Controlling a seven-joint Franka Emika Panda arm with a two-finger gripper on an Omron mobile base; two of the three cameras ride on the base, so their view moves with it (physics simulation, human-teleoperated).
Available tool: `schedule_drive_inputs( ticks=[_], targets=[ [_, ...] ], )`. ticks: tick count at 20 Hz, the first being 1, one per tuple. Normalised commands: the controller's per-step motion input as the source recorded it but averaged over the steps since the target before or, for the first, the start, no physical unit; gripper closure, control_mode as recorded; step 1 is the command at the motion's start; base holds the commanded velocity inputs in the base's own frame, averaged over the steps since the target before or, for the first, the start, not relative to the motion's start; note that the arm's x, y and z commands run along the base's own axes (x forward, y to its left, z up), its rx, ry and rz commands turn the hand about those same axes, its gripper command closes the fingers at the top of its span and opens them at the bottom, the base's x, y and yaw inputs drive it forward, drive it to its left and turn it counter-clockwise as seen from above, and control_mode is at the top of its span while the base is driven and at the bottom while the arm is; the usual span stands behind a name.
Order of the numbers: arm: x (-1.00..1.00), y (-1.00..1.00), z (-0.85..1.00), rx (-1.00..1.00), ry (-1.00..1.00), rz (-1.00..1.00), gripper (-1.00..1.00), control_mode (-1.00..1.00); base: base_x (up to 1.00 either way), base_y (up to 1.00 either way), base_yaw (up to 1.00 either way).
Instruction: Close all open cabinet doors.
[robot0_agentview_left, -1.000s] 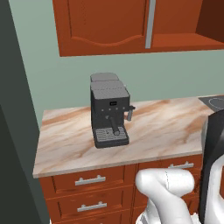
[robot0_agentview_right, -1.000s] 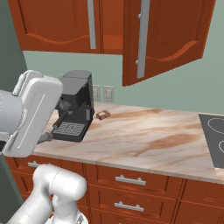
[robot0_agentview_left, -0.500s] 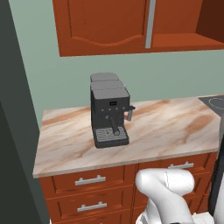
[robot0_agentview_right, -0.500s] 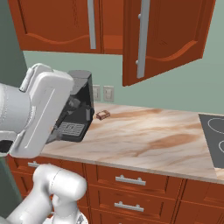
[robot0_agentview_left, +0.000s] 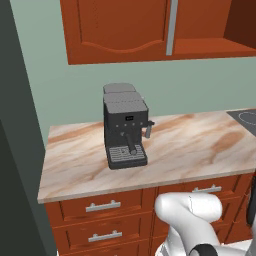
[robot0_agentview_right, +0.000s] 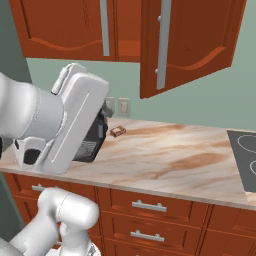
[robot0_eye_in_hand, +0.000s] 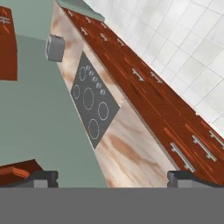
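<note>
— Well, what up close?
— Two small dark fingertips (robot0_eye_in_hand: 43, 177), far apart, holding nothing. Turned sideways, aimed along the pale marble counter (robot0_eye_in_hand: 131, 153) at the flat black stovetop (robot0_eye_in_hand: 92, 107).
— And further off?
— Boxy black coffee machine (robot0_agentview_left: 125, 132) by the wall. Above, tall reddish-brown cabinet door (robot0_agentview_right: 190, 45) swung out, grey bar handle (robot0_agentview_right: 162, 45) facing forward. Probably raised to reach up and push.

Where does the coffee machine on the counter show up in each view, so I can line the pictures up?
Left base view: coffee machine stands mid-frame on the marble counter, below the closed cabinet door.
Right base view: at left, mostly hidden behind the white arm; a dark edge shows.
Hand view: I cannot find it.
Shared landmark: the black cooktop, partway along the counter.
</note>
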Motion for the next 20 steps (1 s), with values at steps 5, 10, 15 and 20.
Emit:
schedule_drive_inputs(
  ticks=[5, 10, 15, 20],
  targets=[
    [0.13, -0.31, 0.0, -0.07, 0.02, 0.02, -1.0, -1.0, 0.0, 0.0, 0.0],
    [0.14, -0.25, 0.0, -0.06, 0.0, 0.07, -1.0, -1.0, 0.0, 0.0, 0.0],
    [0.3, -0.16, -0.02, 0.0, 0.0, 0.25, -1.0, -1.0, 0.0, 0.0, 0.0],
    [0.48, -0.16, -0.01, 0.01, 0.0, 0.32, -1.0, -1.0, 0.0, 0.0, 0.0]
  ],
)
